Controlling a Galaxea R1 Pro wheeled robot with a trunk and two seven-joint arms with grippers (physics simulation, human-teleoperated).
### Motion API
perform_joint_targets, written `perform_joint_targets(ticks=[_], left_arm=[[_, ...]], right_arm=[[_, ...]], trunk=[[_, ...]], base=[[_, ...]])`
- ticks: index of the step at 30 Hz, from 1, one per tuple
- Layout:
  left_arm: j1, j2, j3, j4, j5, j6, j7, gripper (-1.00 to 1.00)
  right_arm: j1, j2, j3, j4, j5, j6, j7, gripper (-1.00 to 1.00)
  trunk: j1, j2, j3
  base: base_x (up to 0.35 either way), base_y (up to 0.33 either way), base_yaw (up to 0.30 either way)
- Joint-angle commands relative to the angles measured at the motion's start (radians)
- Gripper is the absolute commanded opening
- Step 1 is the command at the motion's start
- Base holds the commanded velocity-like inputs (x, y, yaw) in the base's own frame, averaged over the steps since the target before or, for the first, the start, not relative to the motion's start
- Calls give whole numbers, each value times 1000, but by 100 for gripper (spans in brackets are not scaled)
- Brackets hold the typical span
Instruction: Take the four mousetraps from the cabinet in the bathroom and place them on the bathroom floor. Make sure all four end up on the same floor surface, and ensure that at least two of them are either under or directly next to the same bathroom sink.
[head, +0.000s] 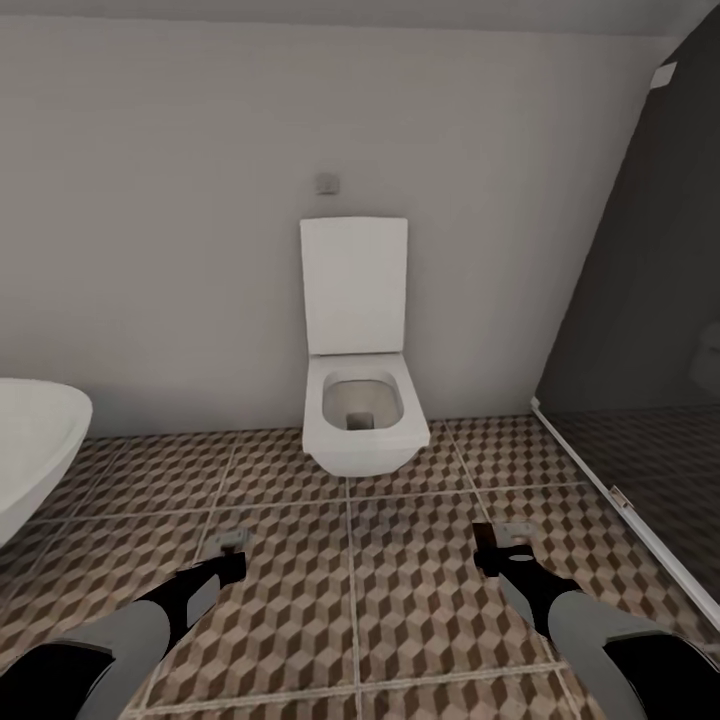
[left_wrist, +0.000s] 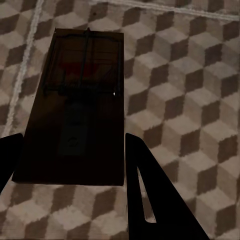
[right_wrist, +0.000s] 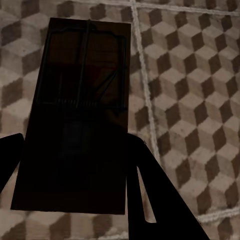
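I hold one mousetrap in each hand above the bathroom floor (head: 400, 610). In the head view my left gripper (head: 226, 562) is shut on a small mousetrap (head: 231, 541), and my right gripper (head: 500, 556) is shut on another mousetrap (head: 516, 534). The left wrist view shows a dark-brown mousetrap (left_wrist: 85, 100) with its wire spring, clamped between the black fingers of the left gripper (left_wrist: 70, 165) over the cube-patterned tiles. In the right wrist view a second mousetrap (right_wrist: 80, 110) sits likewise in the right gripper (right_wrist: 72, 170). The cabinet is out of view.
A white toilet (head: 360, 400) with its lid up stands against the wall straight ahead. The rim of a white oval sink (head: 30, 450) juts in at the left. A dark glass shower screen (head: 640, 350) with a floor rail closes the right side.
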Motion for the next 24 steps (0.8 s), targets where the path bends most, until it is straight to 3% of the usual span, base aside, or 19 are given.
perform_joint_targets(ticks=[1,24], left_arm=[[0,0,-9,-2,6,4,4,-100],[0,0,-8,-1,7,3,4,-100]], right_arm=[[0,0,8,-2,-7,4,-5,-100],[0,0,8,-2,-7,4,4,-100]], trunk=[[0,0,-1],[0,0,-1]], base=[[266,0,0],[103,-26,0]])
